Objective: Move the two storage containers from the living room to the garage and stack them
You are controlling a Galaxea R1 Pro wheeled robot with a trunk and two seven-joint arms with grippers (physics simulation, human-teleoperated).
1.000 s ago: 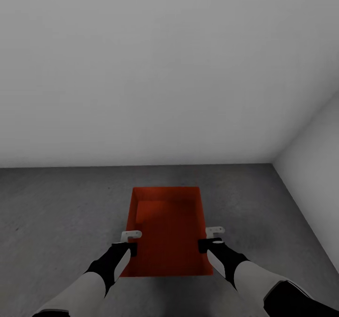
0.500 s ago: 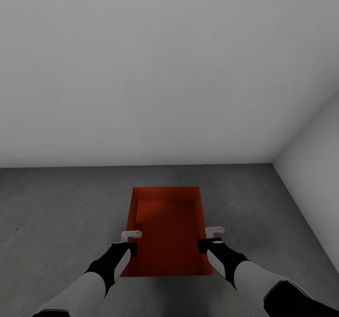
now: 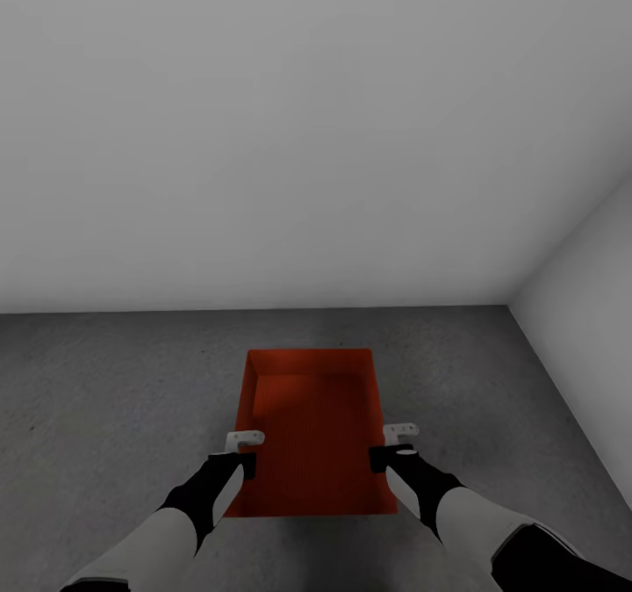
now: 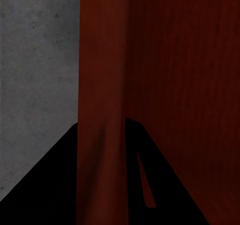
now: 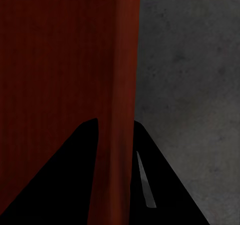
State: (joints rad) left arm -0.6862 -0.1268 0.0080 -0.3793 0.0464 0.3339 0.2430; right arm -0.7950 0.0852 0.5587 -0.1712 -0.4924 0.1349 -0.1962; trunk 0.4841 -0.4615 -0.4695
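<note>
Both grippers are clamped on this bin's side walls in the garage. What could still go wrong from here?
1. The left gripper and right gripper each pinch only a thin side wall of the storage container; releasing unevenly could skew it on the floor.
2. I cannot tell whether it already rests on the concrete, so opening now might drop it.
3. The wall is close on the right when backing away.

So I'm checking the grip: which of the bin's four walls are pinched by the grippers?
The two long side walls of the red-orange open-top plastic bin: the left gripper straddles one, the right gripper the other. The near and far short walls are free.
</note>
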